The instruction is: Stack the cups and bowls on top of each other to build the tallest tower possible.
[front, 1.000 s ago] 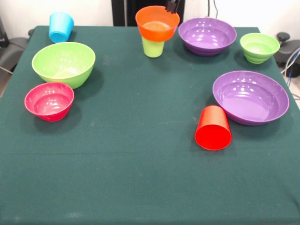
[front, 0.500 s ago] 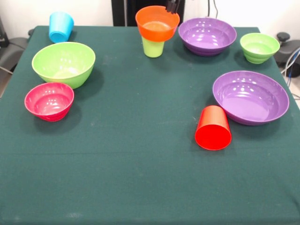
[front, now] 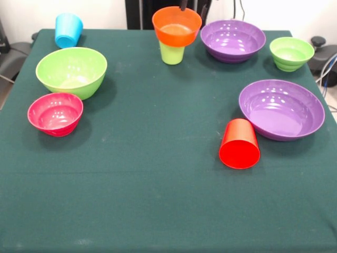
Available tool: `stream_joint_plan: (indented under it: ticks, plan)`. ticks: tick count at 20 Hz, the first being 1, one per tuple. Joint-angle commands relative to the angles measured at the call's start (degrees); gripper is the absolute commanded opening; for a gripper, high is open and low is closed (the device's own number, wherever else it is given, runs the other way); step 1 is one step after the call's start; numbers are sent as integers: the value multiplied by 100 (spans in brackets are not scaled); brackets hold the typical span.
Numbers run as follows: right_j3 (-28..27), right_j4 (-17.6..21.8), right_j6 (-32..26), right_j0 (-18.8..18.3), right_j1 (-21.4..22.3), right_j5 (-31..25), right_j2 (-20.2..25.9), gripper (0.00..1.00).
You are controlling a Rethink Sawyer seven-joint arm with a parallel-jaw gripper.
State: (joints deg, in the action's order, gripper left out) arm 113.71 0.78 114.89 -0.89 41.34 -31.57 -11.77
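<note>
Front view: the tower (front: 176, 32) is an orange bowl (front: 177, 25) sitting on an upright lime cup (front: 172, 53) at the far edge of the table (front: 158, 200), the cup making a narrow pedestal, so it looks tippy to me. My gripper (front: 192, 6) shows only as dark tips at the top edge, above the orange rim, one at its back and one off to its right; I read my jaws as apart and holding nothing. Beside the tower sits a purple bowl (front: 233, 39), then the small green bowl (front: 291, 52). Nearer, a bigger purple bowl (front: 281, 108) touches the red cup (front: 239, 144), tipped on its side. Left: big lime bowl (front: 71, 71), pink bowl (front: 55, 113), blue cup (front: 68, 30) in the corner.
</note>
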Motion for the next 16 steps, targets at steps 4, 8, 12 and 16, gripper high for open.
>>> stream_joint_plan:
  ticks: [4,8,12,16]
  plan:
    - [138,-260,767,-68,-214,481,633,100]
    - [123,-306,790,-98,-337,648,735,100]
    - [102,-380,854,-61,-449,800,808,100]
    - [65,-369,808,-76,-485,857,804,100]
